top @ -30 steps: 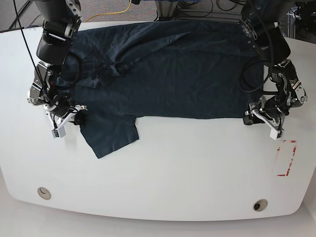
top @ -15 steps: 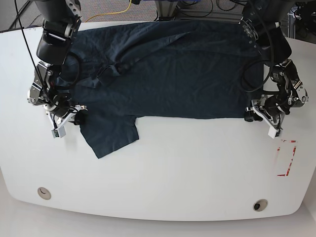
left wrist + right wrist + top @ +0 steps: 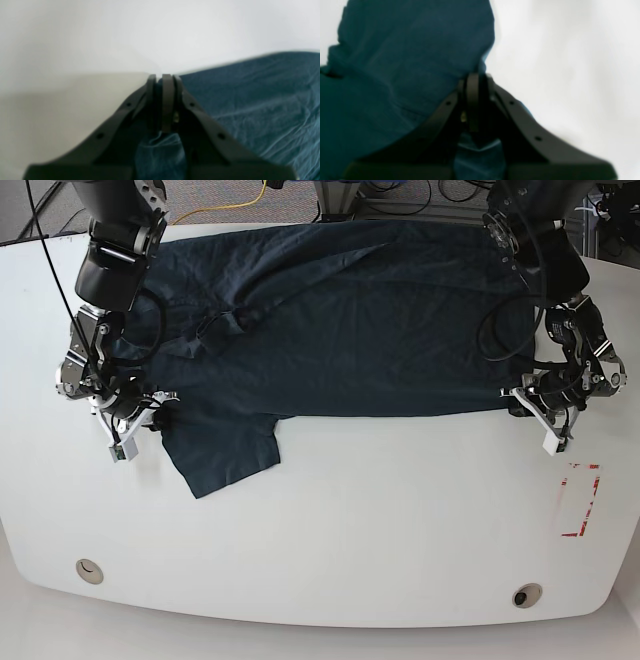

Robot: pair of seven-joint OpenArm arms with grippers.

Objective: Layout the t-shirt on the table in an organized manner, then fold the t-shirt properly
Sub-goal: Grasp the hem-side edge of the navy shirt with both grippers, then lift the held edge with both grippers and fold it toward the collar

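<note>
The t-shirt (image 3: 330, 320) lies spread across the far half of the table (image 3: 380, 520), its body running from the far left to the far right, with one short sleeve hanging out toward the near edge on the left side of the base view. The left gripper (image 3: 521, 404) sits at the shirt's lower corner near the right edge of the table, and in its wrist view its jaws are pressed together with a fold of blue cloth caught between them (image 3: 162, 105); the rest of the shirt (image 3: 250, 105) stretches away to one side of it over the white top. The right gripper (image 3: 150, 410) is at the shirt's edge near the left side of the table, just beside the sleeve, and its wrist view likewise shows its jaws clenched on a pinch of the fabric (image 3: 475, 100), with the sleeve (image 3: 415, 50) spreading ahead of it. The red tape mark (image 3: 580, 500) lies on bare table nearer the front than the left gripper. Compared with a second ago, the left gripper has shifted toward the right edge, drawing the hem into a straighter line, and the right gripper has moved only slightly.
</note>
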